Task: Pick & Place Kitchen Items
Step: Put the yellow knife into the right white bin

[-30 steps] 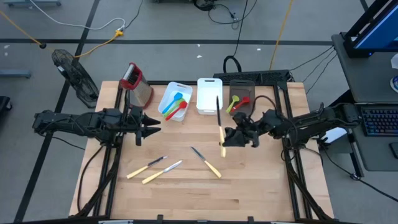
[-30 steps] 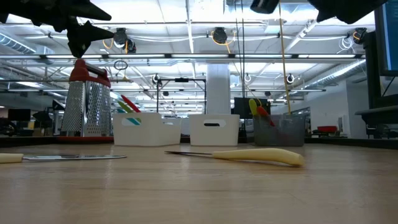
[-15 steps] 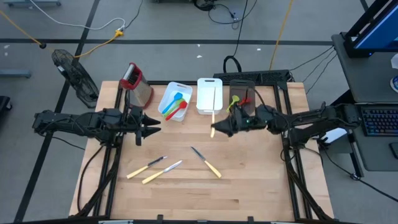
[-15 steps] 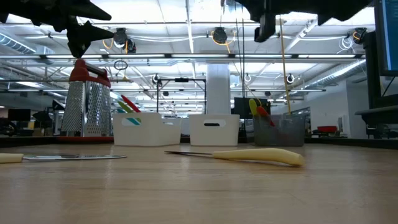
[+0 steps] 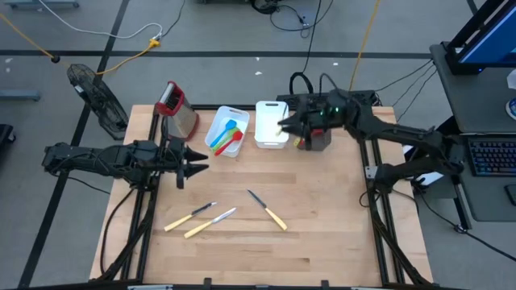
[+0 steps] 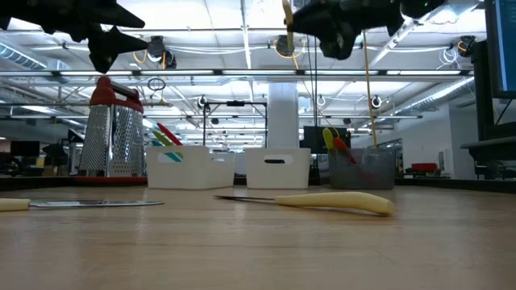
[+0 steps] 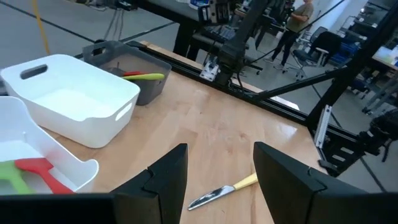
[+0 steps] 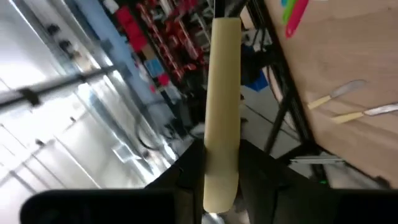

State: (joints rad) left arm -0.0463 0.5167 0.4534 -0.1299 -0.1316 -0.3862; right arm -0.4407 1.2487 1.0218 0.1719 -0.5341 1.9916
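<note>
My right gripper [image 5: 287,126] hangs high over the middle white bin [image 5: 270,137], shut on a knife with a pale yellow handle [image 8: 222,93]; only a little of the blade shows. The same handle [image 6: 287,13] shows in the low view, far above the table. Three more yellow-handled knives [image 5: 268,209] [image 5: 211,223] [image 5: 192,216] lie flat on the wood. My left gripper [image 7: 221,174] waits open at the table's left, pointing right, with nothing between its fingers. My right gripper pinches the knife's yellow handle [image 8: 219,177] between its two fingers, at one end of the handle. The rest of the handle sticks out past the fingertips. The knife is lifted clear, above the white bin.
A white bin [image 5: 226,131] at the far side holds blue, green and red utensils. A dark grey bin [image 5: 314,138] holds a green and a red one. A red-topped grater [image 5: 179,109] stands at the far left. The near half of the table holds only the three knives.
My right gripper has carried the knife from over the table's middle toward the far edge, to above the white bin. It has rolled on the way, so the handle has swung round from pointing toward the near edge.
</note>
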